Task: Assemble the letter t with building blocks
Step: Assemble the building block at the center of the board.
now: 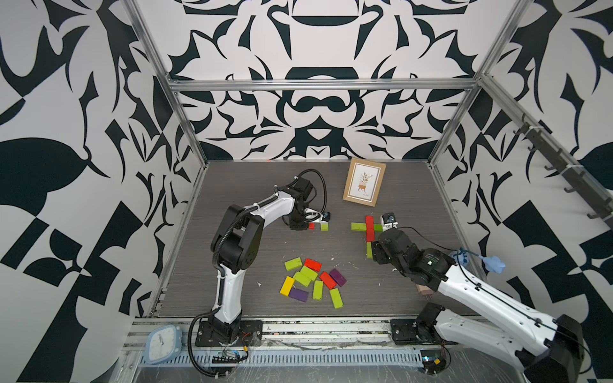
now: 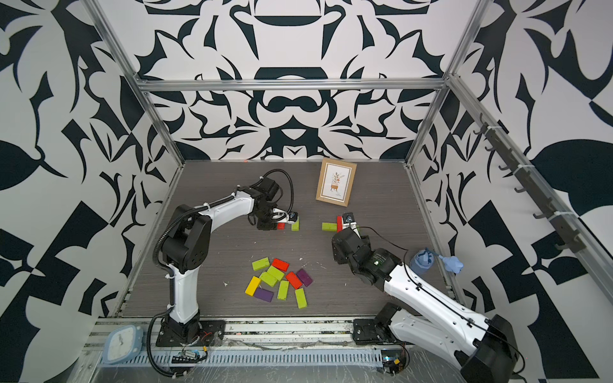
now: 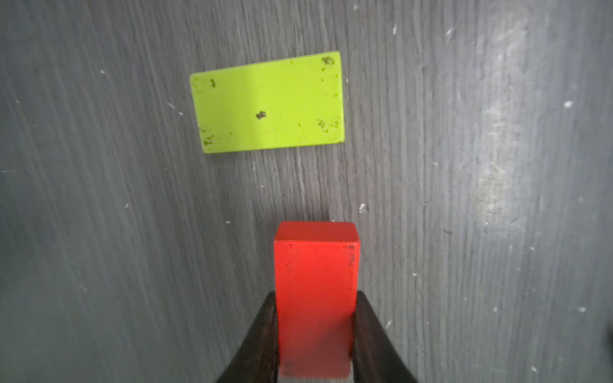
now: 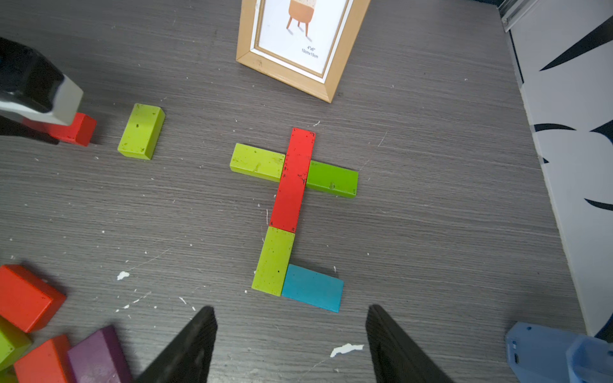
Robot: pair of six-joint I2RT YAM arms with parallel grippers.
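1. My left claw (image 3: 315, 295) is clamped on a red block (image 3: 315, 282), gripping it across its two long sides. The block is low over the surface (image 1: 348, 272). I cannot tell whether it touches.
2. A lone lime green block (image 3: 268, 102) lies flat straight ahead of the red block's free end, with a strip of bare surface between them.
3. The two long axes cross. The red block runs toward the right edge, while the lime one runs roughly from far edge to front edge, slightly skewed. The red block's line meets it off its middle, toward one end.
4. In a top view the pair sits in the far half, left of centre, with the lime green block (image 1: 324, 226) on the right-edge side of the claw.
5. My right claw (image 4: 291, 307) stands apart and empty near the foot of a six-block cross (image 4: 292, 185) by the right edge, well apart from the lone block. The left arm is clearly nearer.
6. I judge the next move to be a short push forward with a small sideways correction, so the red end butts the lime block's long side at its middle.
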